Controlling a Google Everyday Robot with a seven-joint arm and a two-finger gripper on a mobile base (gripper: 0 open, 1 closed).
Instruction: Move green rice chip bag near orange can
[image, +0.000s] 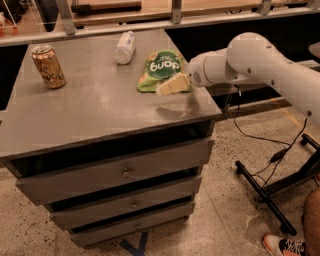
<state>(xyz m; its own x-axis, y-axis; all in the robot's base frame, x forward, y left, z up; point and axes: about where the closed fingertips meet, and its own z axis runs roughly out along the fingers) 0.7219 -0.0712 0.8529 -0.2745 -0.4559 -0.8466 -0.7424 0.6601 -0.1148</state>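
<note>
The green rice chip bag (162, 68) lies flat on the right part of the grey cabinet top (95, 107), its dark-green logo facing up. The orange can (48, 66) stands upright at the far left of the top, well apart from the bag. My gripper (172, 85) comes in from the right on the white arm (260, 57); its pale fingers reach over the bag's near right corner, just above or touching it.
A clear plastic bottle (124, 47) lies on its side at the back of the top, left of the bag. The cabinet has three drawers (122, 172). A black stand base (265, 192) and cables lie on the floor at the right. A railing (150, 25) runs behind.
</note>
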